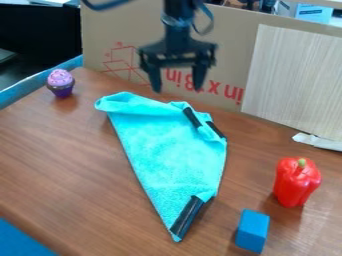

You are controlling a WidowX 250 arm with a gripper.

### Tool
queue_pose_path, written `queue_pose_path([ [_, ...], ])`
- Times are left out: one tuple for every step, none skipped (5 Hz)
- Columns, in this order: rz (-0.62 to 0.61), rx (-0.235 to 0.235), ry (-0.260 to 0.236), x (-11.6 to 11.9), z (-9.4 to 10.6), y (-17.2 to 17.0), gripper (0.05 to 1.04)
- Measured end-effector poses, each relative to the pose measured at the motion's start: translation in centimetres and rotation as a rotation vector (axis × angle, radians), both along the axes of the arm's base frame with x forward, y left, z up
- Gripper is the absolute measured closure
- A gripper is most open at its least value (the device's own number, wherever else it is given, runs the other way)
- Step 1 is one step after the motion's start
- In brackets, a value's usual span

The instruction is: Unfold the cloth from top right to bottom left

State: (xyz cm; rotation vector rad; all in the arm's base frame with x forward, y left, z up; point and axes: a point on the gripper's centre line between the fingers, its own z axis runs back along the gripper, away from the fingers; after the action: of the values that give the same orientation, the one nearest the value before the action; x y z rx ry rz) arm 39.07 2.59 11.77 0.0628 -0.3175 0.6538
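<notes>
Blue material [21, 241], cut off at the lower left corner, lay nearest. The turquoise cloth [167, 150] lay partly folded mid-surface, its overlaps hiding what was beneath. Rightward stood a blue block [252, 231] and red pepper [296, 182]. My pincer [178, 89], its details hard to make out, hung spread and holding nothing near the cloth's far end; a cupcake [61, 84] sat upper left.
</notes>
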Motion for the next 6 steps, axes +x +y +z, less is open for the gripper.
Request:
queue_pose_path([
  [0.103, 0.066, -0.019, 0.9, -1.1, -0.2, 0.083],
  [0.174, 0.092, -0.016, 1.8, -2.6, 0.4, 0.083],
  [0.194, 0.075, 0.013, 2.4, -3.5, 0.2, 0.083],
  [0.225, 0.04, 0.067, 2.9, -4.8, 0.8, 0.083],
  [0.228, 0.045, 0.097, 3.7, -5.6, 1.0, 0.083],
  [0.234, 0.043, 0.111, 4.5, -6.6, 0.9, 0.083],
])
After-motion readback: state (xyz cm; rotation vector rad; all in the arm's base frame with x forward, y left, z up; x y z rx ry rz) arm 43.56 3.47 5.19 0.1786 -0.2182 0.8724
